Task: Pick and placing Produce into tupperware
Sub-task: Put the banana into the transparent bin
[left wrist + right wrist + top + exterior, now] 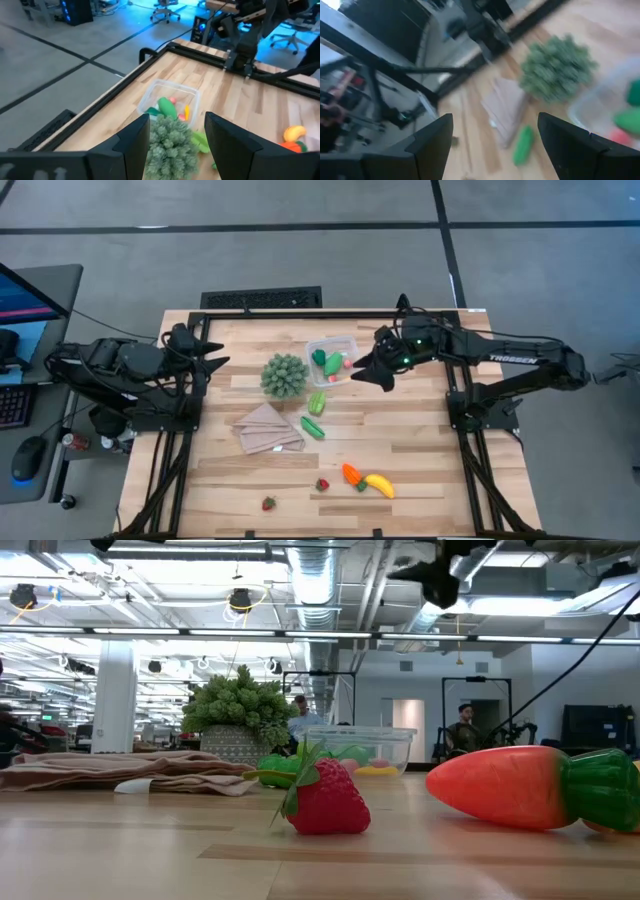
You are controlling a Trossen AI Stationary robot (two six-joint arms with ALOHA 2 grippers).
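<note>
The clear tupperware [332, 360] stands at the table's far middle and holds two green pieces, two small red pieces and a yellow one. Two green pods [317, 402] [313, 427] lie just nearer than it. A carrot [352, 476], a banana [380, 485] and two strawberries [322, 484] [268, 503] lie near the front edge. My right gripper [370, 378] hangs open and empty in the air, just right of the tupperware; the right wrist view [495, 125] shows it empty too. My left gripper [222, 355] waits open and empty at the table's left edge.
A spiky green potted plant sits left of the tupperware. A folded tan cloth [267, 430] lies nearer than the plant. Bare wood spreads over the table's right half and near-left corner. A black frame rail [330, 312] runs along the far edge.
</note>
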